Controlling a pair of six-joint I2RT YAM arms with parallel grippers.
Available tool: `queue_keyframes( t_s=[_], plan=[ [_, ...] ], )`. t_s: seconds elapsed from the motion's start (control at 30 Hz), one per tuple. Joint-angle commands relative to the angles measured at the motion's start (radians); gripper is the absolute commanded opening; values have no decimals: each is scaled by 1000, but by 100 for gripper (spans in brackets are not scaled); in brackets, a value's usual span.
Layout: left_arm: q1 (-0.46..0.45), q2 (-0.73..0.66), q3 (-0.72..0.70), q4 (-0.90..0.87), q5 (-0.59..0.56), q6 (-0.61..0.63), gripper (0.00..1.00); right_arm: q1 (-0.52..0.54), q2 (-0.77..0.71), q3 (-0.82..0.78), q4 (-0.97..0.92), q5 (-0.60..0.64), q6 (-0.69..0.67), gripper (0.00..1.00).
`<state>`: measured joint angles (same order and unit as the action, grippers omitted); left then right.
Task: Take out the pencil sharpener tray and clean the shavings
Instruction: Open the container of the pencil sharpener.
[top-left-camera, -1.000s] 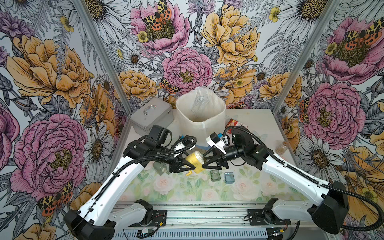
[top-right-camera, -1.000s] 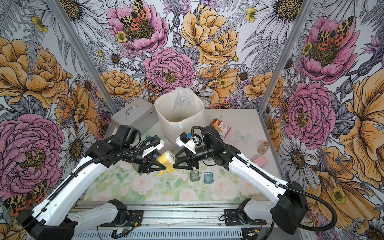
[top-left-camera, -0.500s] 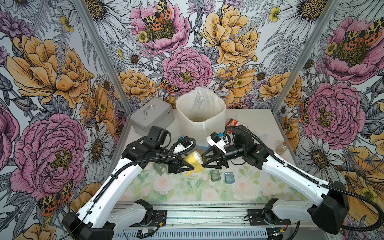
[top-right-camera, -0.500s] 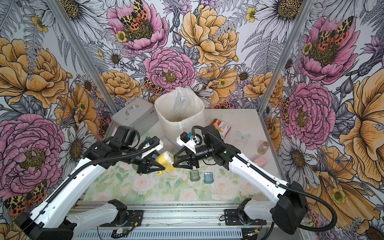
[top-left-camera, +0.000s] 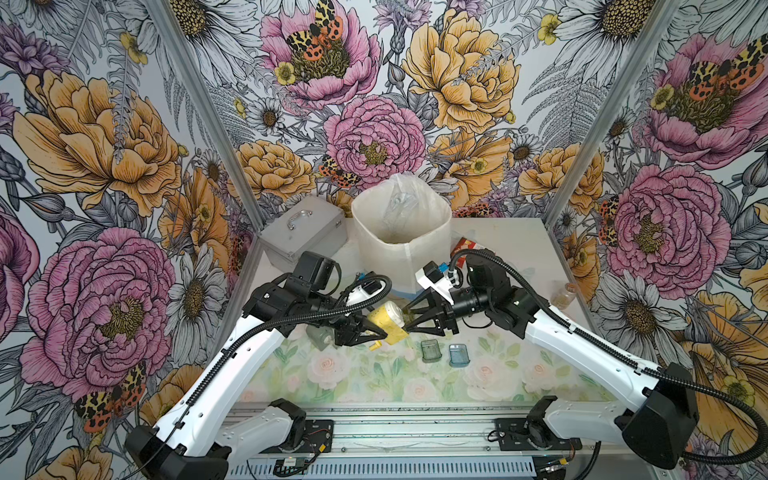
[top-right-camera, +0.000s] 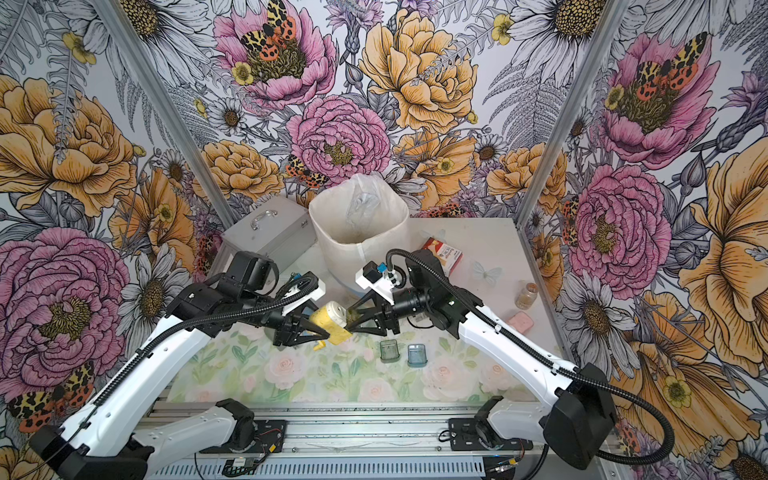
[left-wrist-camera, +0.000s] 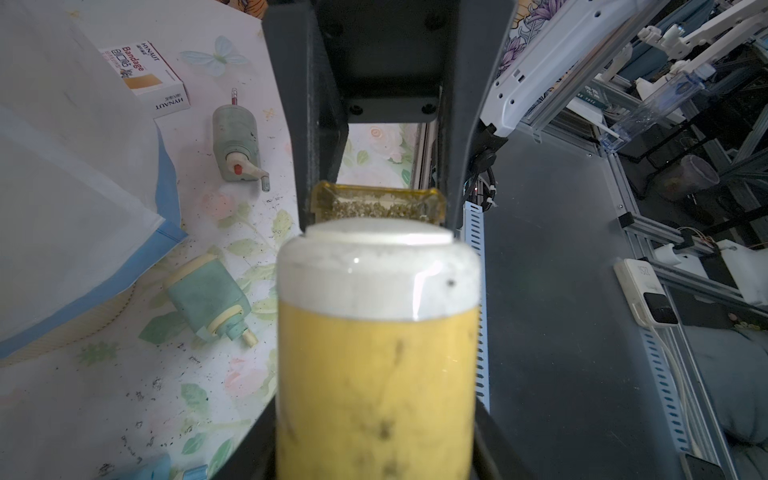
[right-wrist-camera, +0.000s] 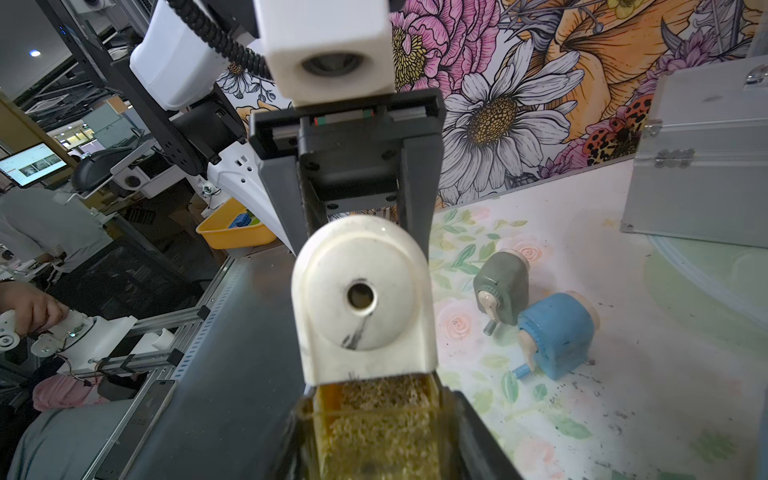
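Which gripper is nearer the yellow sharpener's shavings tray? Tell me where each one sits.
Right. The right gripper is shut on the tray, which sticks out of the white front of the yellow sharpener. The left gripper is shut on the sharpener's body, at the opposite end.

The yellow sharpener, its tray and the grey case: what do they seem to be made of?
Sharpener: likely moulded plastic, with a matte yellow body and a glossier white front that catches a highlight, smudged dark.
Tray: translucent amber plastic; the shavings show through its wall.
Case: probably aluminium, with dull silver panels and a shiny metal hinge.
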<state>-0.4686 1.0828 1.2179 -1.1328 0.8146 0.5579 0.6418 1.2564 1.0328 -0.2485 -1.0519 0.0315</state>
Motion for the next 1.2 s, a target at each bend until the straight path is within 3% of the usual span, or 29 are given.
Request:
queue_keyframes(
  t_s=[0.0,0.87,1.17],
  plan=[
    [27,-36,3,-70,-132,68,0,-63,-31,21,-35,57,80,36],
    [89,-89,-3,-80,-123,64,0,-119,-52,24,-34,15,90,35],
    [144,-37,41,-58,-237,41,0,-116,-47,49,-34,30,106,35]
  ],
)
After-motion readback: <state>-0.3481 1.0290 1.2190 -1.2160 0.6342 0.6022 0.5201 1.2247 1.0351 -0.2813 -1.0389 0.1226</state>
